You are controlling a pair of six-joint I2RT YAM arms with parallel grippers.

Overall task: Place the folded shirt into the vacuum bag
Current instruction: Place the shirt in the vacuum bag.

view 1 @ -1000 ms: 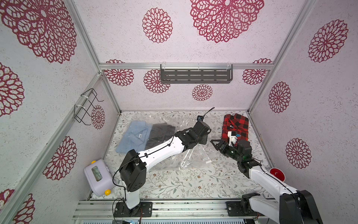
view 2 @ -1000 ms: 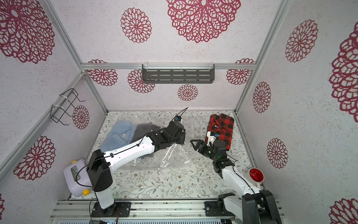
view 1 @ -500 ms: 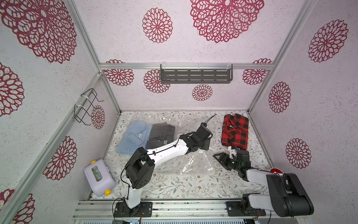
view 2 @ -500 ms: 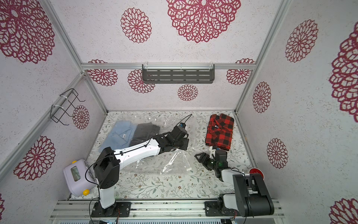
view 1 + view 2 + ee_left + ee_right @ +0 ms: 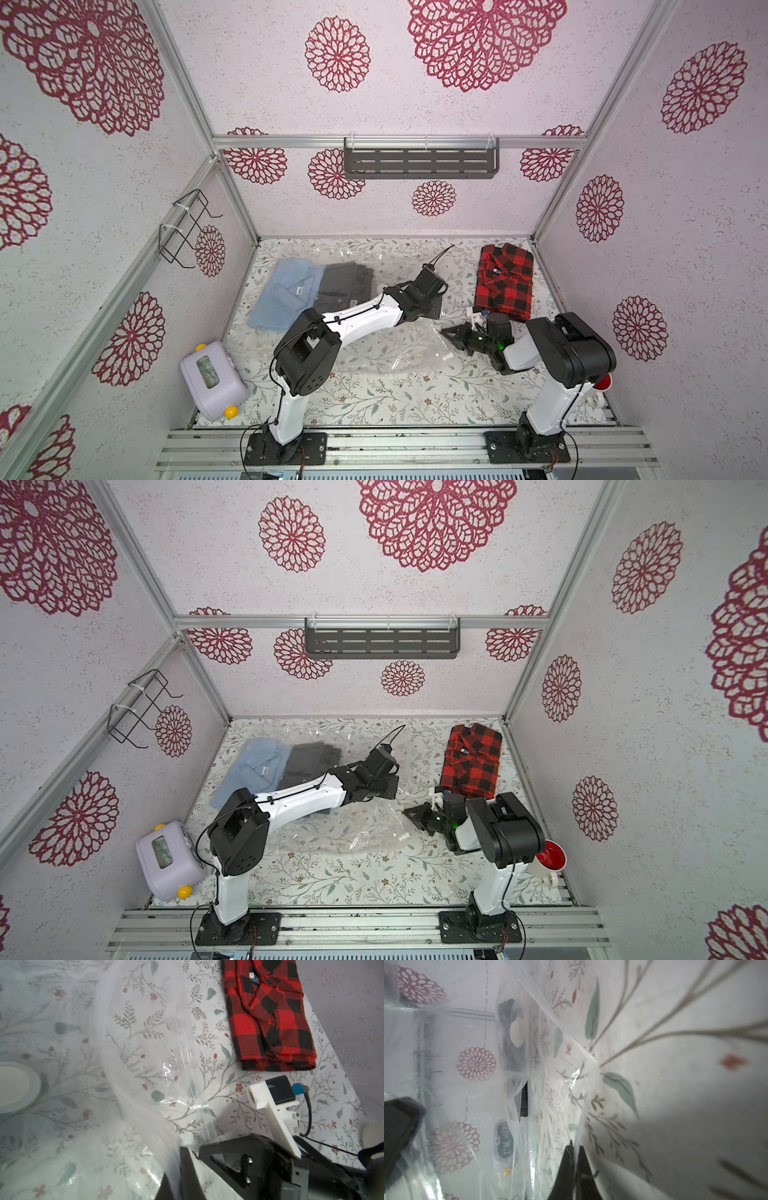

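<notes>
outside vacuum bag (image 5: 399, 353), red plaid shirt (image 5: 505, 282)

Bench (image 5: 395, 399): cover printed with leaves and flowers.
Lavender box appliance (image 5: 212, 380): small window on top, yellow knob (image 5: 231, 412); tilted at the front left corner of the bench.
Red cup (image 5: 550, 856): front right edge.
Black wire rack (image 5: 187, 228): left wall.
Grey slotted shelf (image 5: 419, 163): hung on the back wall rail.

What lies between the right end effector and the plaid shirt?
Just bare tablecloth and the right end effector's camera mount before the plaid shirt, in both top views.
</notes>
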